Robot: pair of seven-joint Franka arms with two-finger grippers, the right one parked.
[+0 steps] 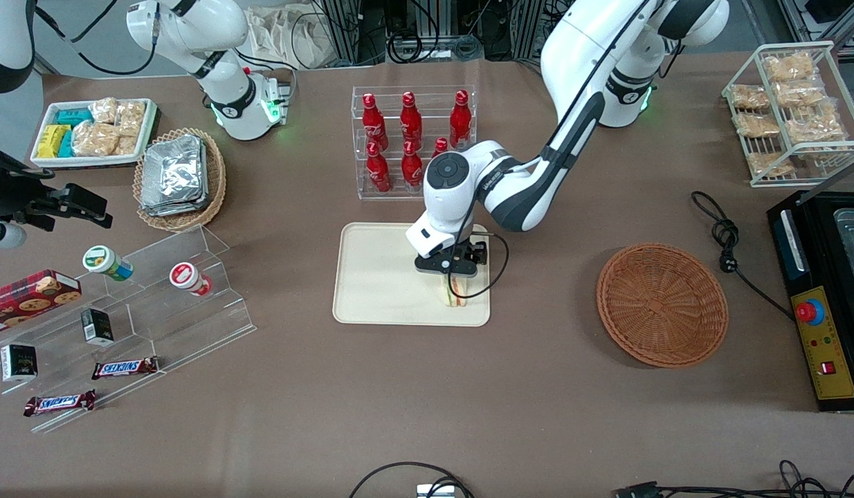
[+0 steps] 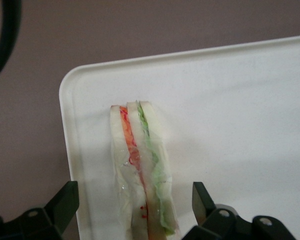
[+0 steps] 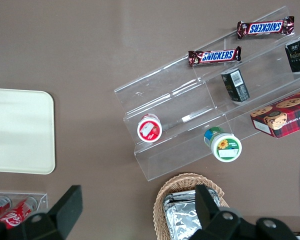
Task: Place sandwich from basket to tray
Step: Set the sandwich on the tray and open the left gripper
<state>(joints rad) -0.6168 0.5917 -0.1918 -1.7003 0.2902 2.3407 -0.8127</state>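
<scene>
Brown table; sandwich (image 2: 142, 172) stands on edge on the tray (image 2: 230, 100), near its corner. Gripper (image 2: 135, 210) fingers spread, clear of it. We judge it light, soft, its wrap slippery: pinch the bread faces gently.

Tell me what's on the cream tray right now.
Only the sandwich stands on edge on the tray, near the corner closest to the round basket. The open claw straddles it without touching. The arm hides part of the tray from the front.
</scene>
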